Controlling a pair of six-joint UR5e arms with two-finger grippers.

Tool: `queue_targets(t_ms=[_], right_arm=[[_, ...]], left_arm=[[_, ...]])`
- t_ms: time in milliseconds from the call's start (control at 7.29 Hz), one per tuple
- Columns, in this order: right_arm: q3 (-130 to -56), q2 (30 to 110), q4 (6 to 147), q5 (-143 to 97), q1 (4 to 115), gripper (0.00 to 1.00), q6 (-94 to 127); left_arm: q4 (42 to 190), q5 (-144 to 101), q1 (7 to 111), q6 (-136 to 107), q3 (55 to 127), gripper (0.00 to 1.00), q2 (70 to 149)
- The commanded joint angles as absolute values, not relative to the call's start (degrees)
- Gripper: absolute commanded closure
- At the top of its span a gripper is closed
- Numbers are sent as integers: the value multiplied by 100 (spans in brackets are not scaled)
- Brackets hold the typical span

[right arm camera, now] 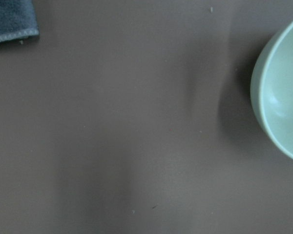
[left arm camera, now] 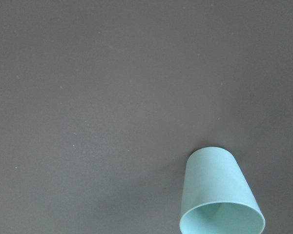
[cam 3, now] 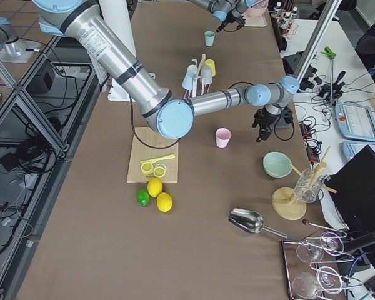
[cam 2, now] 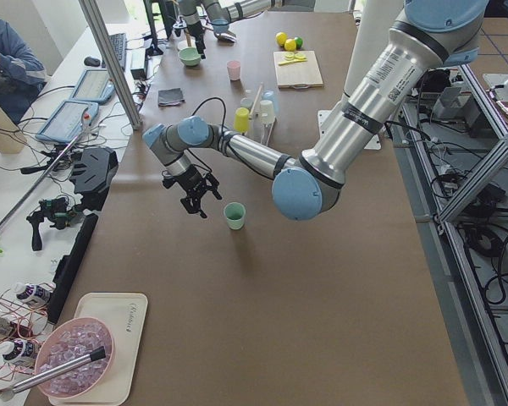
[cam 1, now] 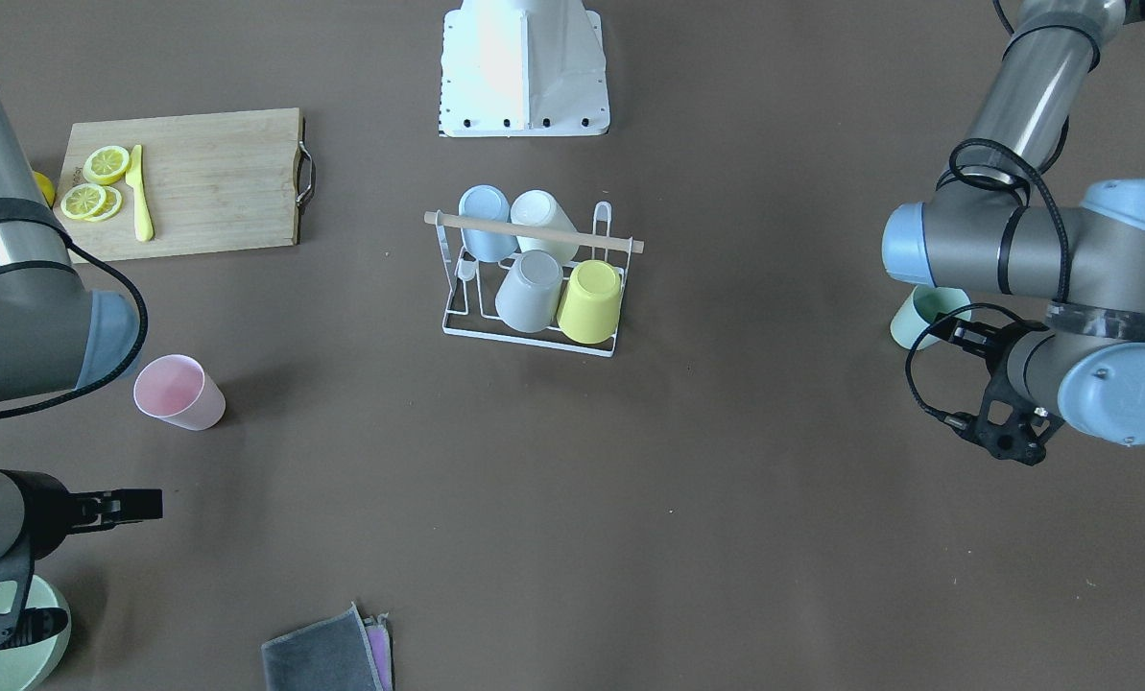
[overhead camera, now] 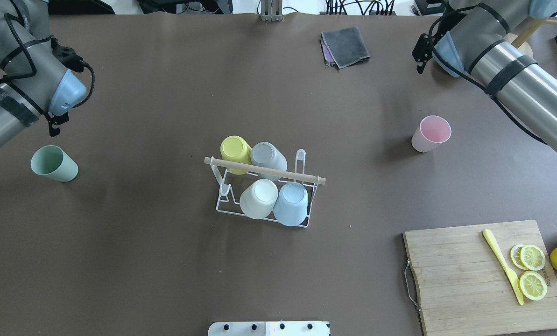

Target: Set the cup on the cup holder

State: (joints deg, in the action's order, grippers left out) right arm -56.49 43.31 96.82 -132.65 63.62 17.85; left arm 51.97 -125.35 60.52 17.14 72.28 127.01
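Observation:
The white wire cup holder with a wooden rod handle stands mid-table and also shows in the overhead view. It carries blue, white, grey and yellow cups upside down. A green cup stands upright on the robot's left. My left gripper hovers right beside it, apart from it, and looks open and empty. The left wrist view shows the green cup at the bottom right. A pink cup stands upright on the robot's right. My right gripper is off to the side of it, looks open, and holds nothing.
A wooden cutting board with lemon slices and a yellow knife lies at the near right. A grey cloth lies at the far edge. A pale green bowl sits under the right wrist.

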Motion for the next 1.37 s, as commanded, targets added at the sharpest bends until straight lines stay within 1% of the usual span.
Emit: queue_targets(t_ms=[0, 137, 411, 548, 823, 960, 1234], right_arm=[[-5064, 3921, 10298, -13403, 6223, 0, 1566], [-4845, 3763, 10631, -13482, 6144, 0, 1338], [-4746, 3753, 11239, -13570, 6135, 0, 226], [-4650, 3753, 11267, -13710, 6135, 0, -320], [-4536, 3648, 11268, -13781, 6030, 0, -396], [-4187, 3517, 11259, -13851, 5864, 0, -404], [-3859, 3437, 11276, -13825, 5731, 0, -605]], left_arm=[[5177, -12507, 5942, 1872, 6857, 2, 13015], [5159, -12359, 5698, 1872, 6777, 2, 13051], [5002, -12094, 5546, 1872, 6715, 2, 13122], [4949, -11955, 5459, 1924, 6671, 2, 13139], [4782, -11795, 5195, 2074, 6539, 2, 13201], [4781, -11786, 5081, 2074, 6443, 2, 13210], [4773, -11455, 4957, 2187, 6329, 2, 13297]])
